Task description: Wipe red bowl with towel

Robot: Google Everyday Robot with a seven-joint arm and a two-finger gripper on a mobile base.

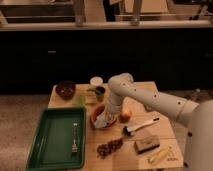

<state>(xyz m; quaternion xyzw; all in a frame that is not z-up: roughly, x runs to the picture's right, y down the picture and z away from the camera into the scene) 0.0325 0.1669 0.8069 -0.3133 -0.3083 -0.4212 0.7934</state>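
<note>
Red round bowl (95,116) sits on the wooden counter (122,161) beside a green plastic tray (57,111). The tool (108,114) pinches a pale cloth towel (104,122) above the bowl. Wiping looks underway, unfinished.

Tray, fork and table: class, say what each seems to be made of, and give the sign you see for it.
The tray looks plastic: even matt green, moulded rim. The fork is likely metal: pale grey, dull gleam. The table looks wooden: light tan, matt, though no grain shows. The gripper is above the red bowl with the towel.
</note>
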